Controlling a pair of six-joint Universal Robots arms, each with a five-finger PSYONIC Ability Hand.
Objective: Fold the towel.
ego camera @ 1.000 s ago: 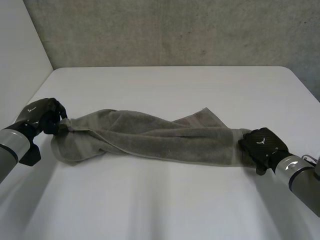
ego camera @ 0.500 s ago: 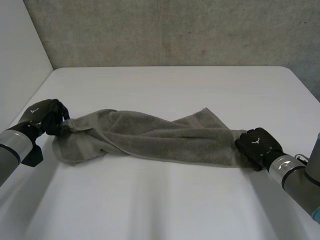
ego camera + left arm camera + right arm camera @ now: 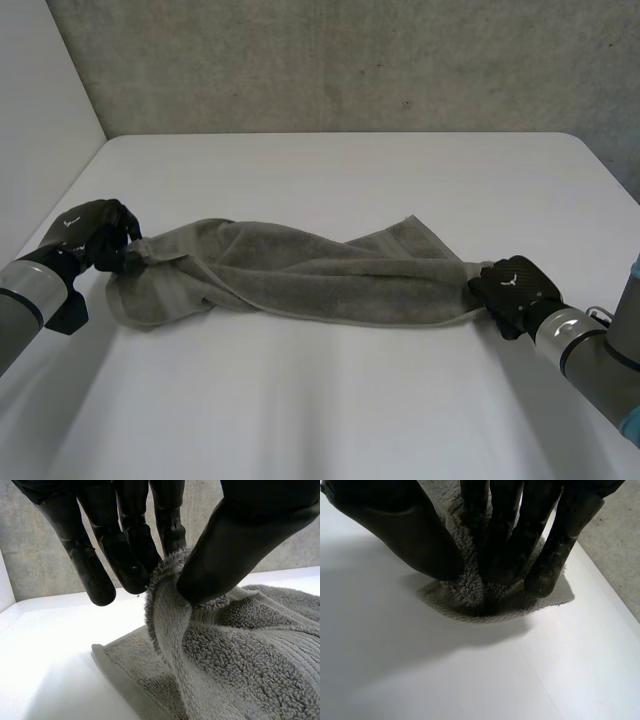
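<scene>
I see the towel lying as a long, bunched band across the white worktop. It is grey terry, rumpled and partly twisted along its length. My left hand sits at the towel's left end and my right hand at its right end, so the cloth runs between the two.

In the left wrist view, the left hand is grasping the towel. The thumb presses a fold of the edge against the fingers, and the pinched part stands up as a ridge off the worktop. The cloth below the pinch spreads out and rests flat, with a hemmed edge showing under the fingertips.

In the right wrist view, the right hand is also clenched on the towel. Its fingers and thumb are curled down onto the end corner, with a tuft of terry gathered between them. That corner lies on the worktop, and its hem shows just past the fingertips.

On the towel's far side, nearer the right hand than the left, a flat corner of cloth sticks out from the band. The left end is fuller, with a rounded fold lying on the near side of the left hand. Beyond the towel, past the worktop's far edge, stands a rough concrete wall.
</scene>
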